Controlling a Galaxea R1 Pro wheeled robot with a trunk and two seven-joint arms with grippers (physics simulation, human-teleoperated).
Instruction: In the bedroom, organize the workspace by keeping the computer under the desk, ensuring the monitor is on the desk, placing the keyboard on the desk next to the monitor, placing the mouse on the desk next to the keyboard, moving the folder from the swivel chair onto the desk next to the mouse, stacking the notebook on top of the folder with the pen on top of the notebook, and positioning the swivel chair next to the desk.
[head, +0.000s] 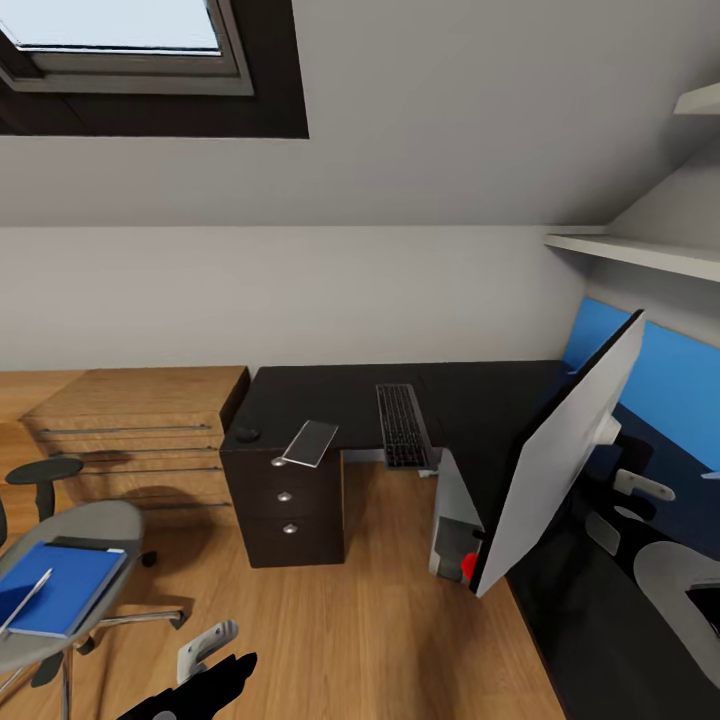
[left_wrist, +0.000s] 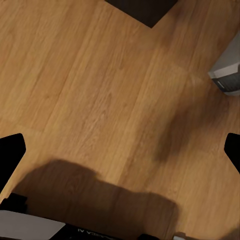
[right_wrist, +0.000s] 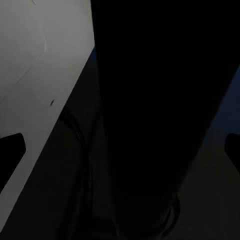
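Note:
The black desk (head: 330, 395) runs along the far wall and down the right side. On it lie the keyboard (head: 403, 425), the small black mouse (head: 246, 434) and the grey notebook (head: 310, 443), which overhangs the front edge. The monitor (head: 570, 450) leans steeply on the desk's right wing, silver back towards me. The computer (head: 455, 515) stands under the desk. The swivel chair (head: 95, 525) at lower left carries the blue folder (head: 62, 588) and the pen (head: 28, 598). My left gripper (left_wrist: 120, 150) is open over bare floor. My right gripper (right_wrist: 120, 150) is open, close to a dark surface and a pale panel.
A light wooden cabinet (head: 140, 420) stands left of the desk's black drawers (head: 290, 500). White shelves (head: 640, 250) hang above the right wing, with a blue panel (head: 660, 380) behind the monitor. Wooden floor (head: 380, 600) lies open between chair and desk.

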